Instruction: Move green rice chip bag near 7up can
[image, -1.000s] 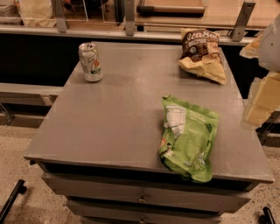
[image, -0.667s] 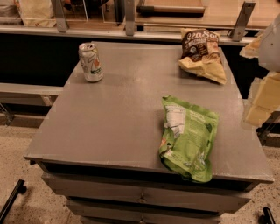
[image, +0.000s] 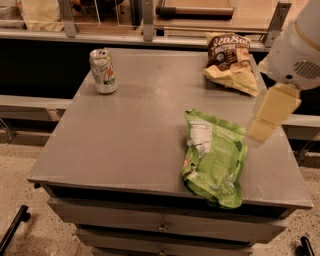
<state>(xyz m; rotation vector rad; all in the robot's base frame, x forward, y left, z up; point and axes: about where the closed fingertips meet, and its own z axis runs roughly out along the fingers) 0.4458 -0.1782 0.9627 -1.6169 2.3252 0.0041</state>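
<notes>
The green rice chip bag (image: 215, 157) lies flat on the grey table (image: 130, 135), near its front right corner, white label panel facing up. The 7up can (image: 103, 71) stands upright near the table's back left corner, far from the bag. My gripper (image: 260, 131) hangs from the white arm (image: 297, 50) at the right, cream-coloured, just above and to the right of the bag's upper right edge. It holds nothing that I can see.
A brown and tan chip bag (image: 230, 61) lies at the table's back right. A railing and a counter (image: 150, 30) run behind the table. Drawers (image: 160, 225) sit under the table's front edge, above a speckled floor.
My arm and gripper have moved left, in over the table's right edge toward the green bag. The bags and the can have not moved.
</notes>
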